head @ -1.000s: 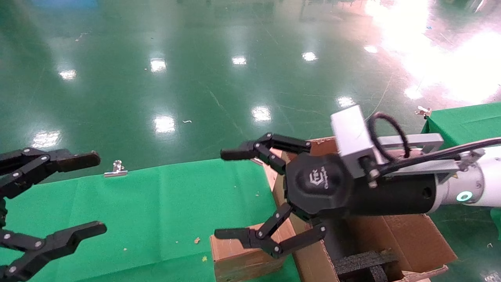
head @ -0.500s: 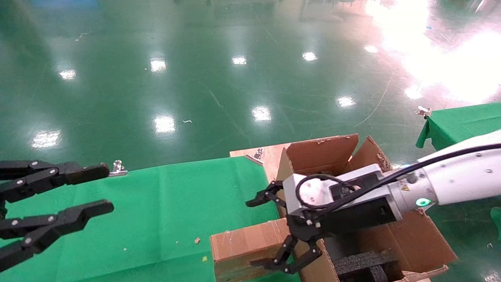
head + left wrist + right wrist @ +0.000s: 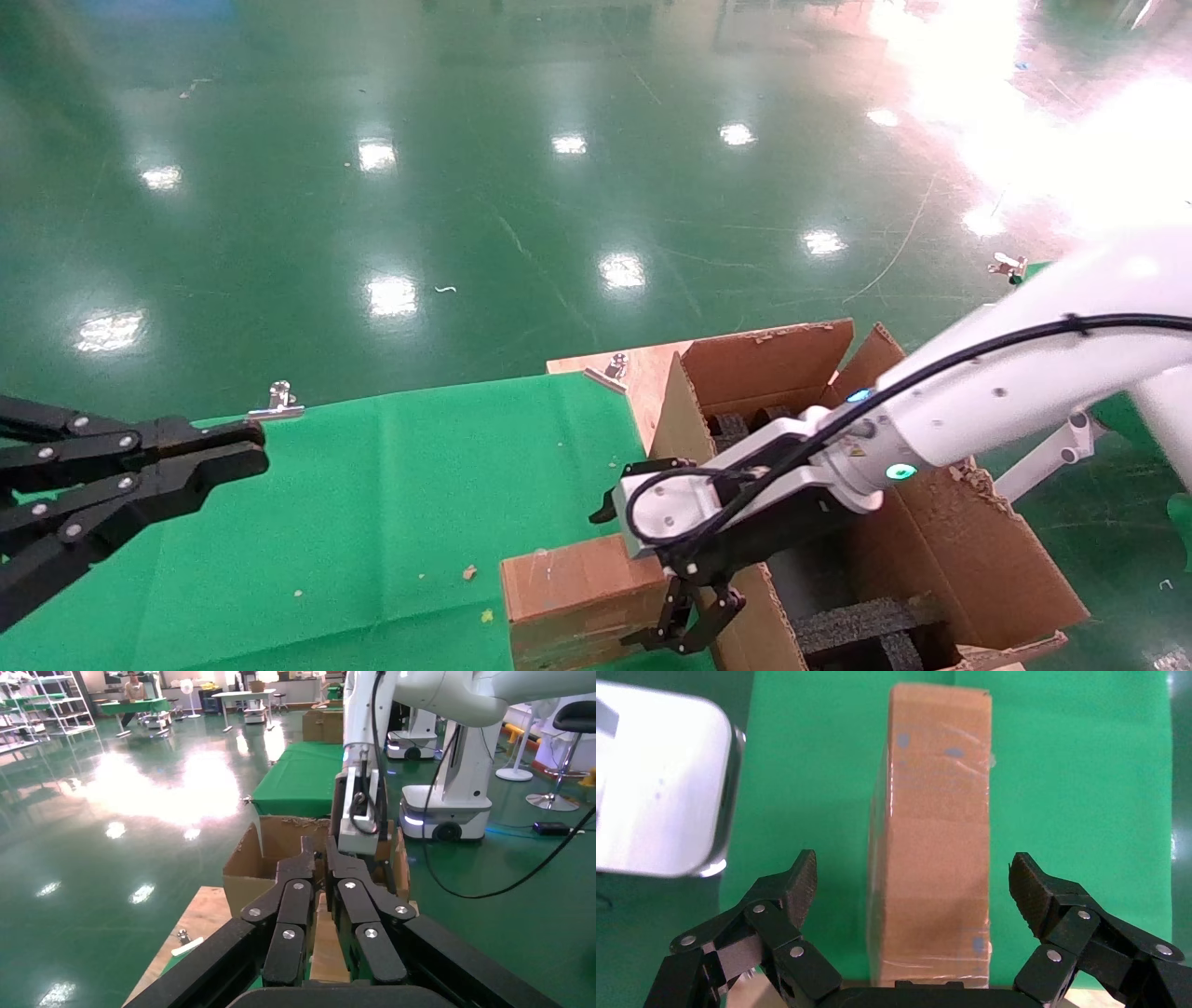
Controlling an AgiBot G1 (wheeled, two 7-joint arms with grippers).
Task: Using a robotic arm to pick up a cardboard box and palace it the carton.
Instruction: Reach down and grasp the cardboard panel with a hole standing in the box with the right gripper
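Note:
The small brown cardboard box (image 3: 568, 596) lies on the green cloth at the near edge, against the carton's left wall. My right gripper (image 3: 622, 578), on the white arm with the teal light, points down over the box's right end. It is open, with one finger on each side of the box (image 3: 937, 832) and not touching it; the right wrist view shows this gripper (image 3: 914, 878) too. The large carton (image 3: 968, 559) with ragged flaps stands at the right and holds black foam blocks (image 3: 866, 624). My left gripper (image 3: 247, 447) hangs shut and empty at the far left; the left wrist view (image 3: 315, 860) shows it too.
A green cloth (image 3: 372, 485) covers the table, held by metal clips (image 3: 277, 403). A bare wooden corner (image 3: 643, 368) shows behind the carton. Beyond is glossy green floor. The left wrist view shows another green table (image 3: 302, 776) and a white robot base (image 3: 443, 811).
My right arm has swung down and forward, and its open gripper has turned from level to pointing down over the small box. My left gripper's fingers have closed together.

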